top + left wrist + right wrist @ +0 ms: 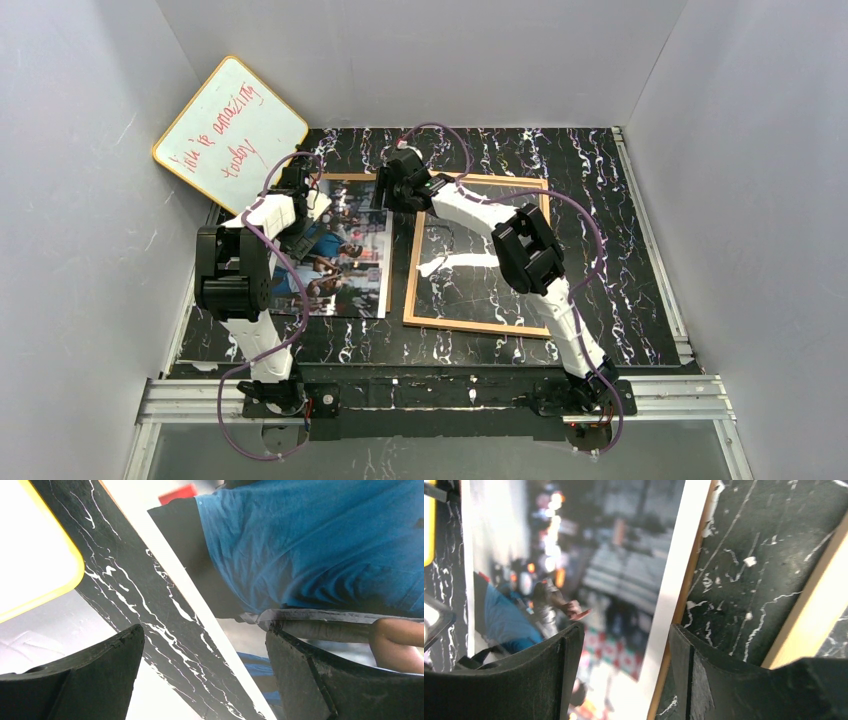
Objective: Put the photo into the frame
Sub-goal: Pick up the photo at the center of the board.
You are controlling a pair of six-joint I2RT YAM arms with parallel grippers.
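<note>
at 9 o'clock of the frame (470, 327), the photo (360, 270) lies face up on a wooden board on the counter (600, 200). the right gripper (626, 627) straddles its 3 o'clock edge, jaws apart; the left gripper (202, 632) hangs wide over its 9 o'clock edge.

Photo (345, 260): blue, white and dark tones; white border
Frame (470, 326): light wood rim
Table (620, 250): black, white marble-like veining
Whiteboard (228, 130): white face, yellow rim, red writing
Right arm (565, 310): white shells, black joints
Cable (437, 126): purple
</note>
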